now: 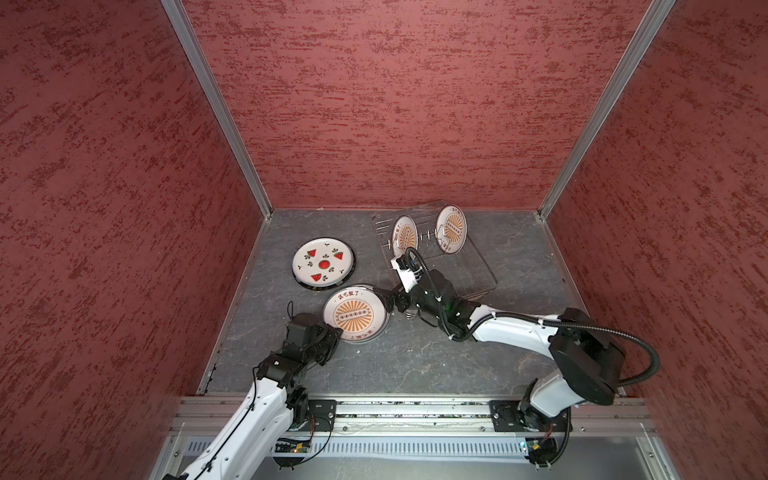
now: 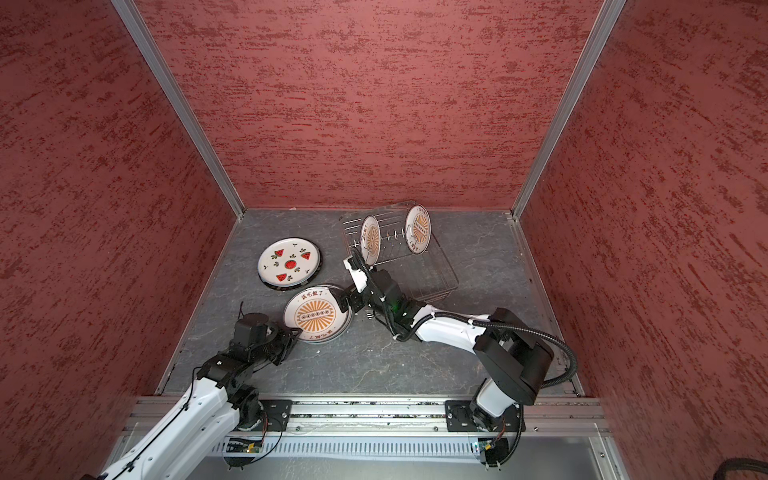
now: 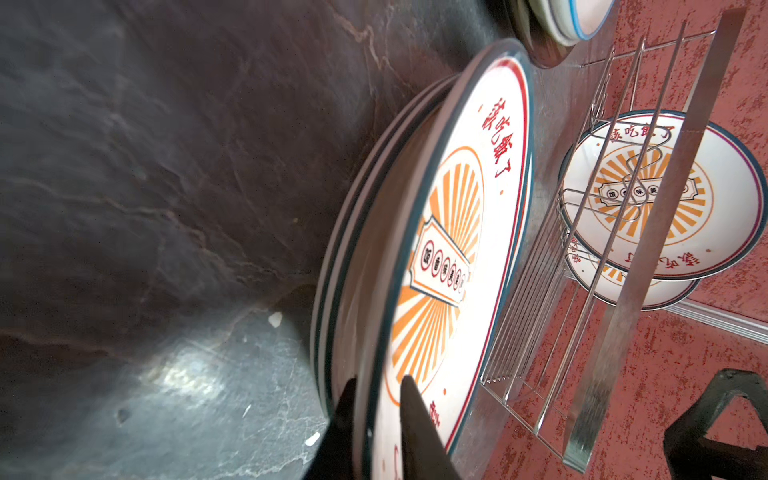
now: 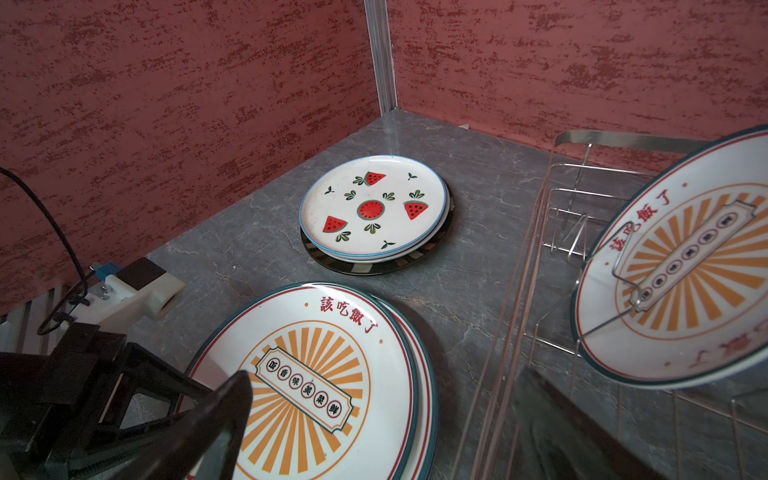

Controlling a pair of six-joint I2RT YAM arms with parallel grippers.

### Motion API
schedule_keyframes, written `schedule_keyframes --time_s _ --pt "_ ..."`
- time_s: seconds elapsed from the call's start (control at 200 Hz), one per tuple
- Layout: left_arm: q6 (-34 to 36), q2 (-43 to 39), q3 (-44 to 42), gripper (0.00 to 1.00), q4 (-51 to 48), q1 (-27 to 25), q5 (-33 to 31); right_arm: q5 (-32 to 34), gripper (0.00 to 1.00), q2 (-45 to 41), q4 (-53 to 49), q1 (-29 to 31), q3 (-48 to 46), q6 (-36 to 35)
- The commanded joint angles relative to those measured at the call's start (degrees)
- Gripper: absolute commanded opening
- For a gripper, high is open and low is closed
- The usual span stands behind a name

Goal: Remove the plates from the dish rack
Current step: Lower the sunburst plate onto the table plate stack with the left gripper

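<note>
Plates in three places in both top views. At the tip of the left gripper [image 1: 338, 333] [image 2: 297, 332], flat on the grey table [image 1: 415, 357] [image 2: 374, 357]: sunburst stack [image 1: 355, 313] [image 2: 318, 313]. Across that stack, at its opposite rim: right gripper [image 1: 388, 303] [image 2: 348, 301], spread wide, holding nothing. Beyond the left gripper and well apart from it: watermelon plate [image 1: 323, 262] [image 2: 289, 262], flat on top of another pile. Just behind the right gripper: dish rack [image 1: 478, 272] [image 2: 438, 274], with two upright sunburst plates [image 1: 405, 235] [image 2: 370, 239] among its prongs.

Left wrist view: fingers [image 3: 415, 419] either side of the rim of the top sunburst plate [image 3: 457, 187], one over the face, one under the lip. Narrow gap; cannot tell whether pinching or clear of it. More rims stacked beneath. Ahead, dish rack [image 3: 623, 291] with both upright sunburst plates [image 3: 665, 199].

Right wrist view: right gripper [image 4: 386, 382] parted wide, one finger over the sunburst stack [image 4: 311, 374], the other blurred beside the dish rack [image 4: 519, 291]. Farther ahead, watermelon plate [image 4: 374, 208] on a dark striped plate [image 4: 361, 269].
</note>
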Motion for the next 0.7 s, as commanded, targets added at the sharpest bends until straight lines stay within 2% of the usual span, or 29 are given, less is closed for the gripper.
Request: schedule_keyframes --time_s 0.0,0.13,0.281,0.391,0.576,0.696 --pt "-0.3 -0.2 2.0 0.25 0.1 -1.4 -3.5 2.1 0.99 0.5 -0.4 0.5 2.1 -1.3" --pt "-0.2 0.0 2.3 0.32 0.2 -2.3 -3.9 2.5 0.99 0.6 -0.5 0.6 2.1 -1.5" --pt "-0.2 1.0 2.7 0.48 0.5 -3.3 -4.7 2.7 0.99 0.6 -0.7 0.6 2.2 -1.6" --pt "-0.1 1.8 3.1 0.53 0.2 -4.0 -5.8 3.2 0.99 0.4 -1.0 0.6 2.2 -1.8" --pt "0.0 3.2 4.1 0.55 -1.0 -4.7 -7.1 3.5 0.99 0.2 -1.2 0.7 2.2 -2.0" --pt "0.1 3.0 4.6 0.61 -2.3 -5.4 -8.8 3.8 0.99 0.2 -1.4 0.7 2.4 -2.1"
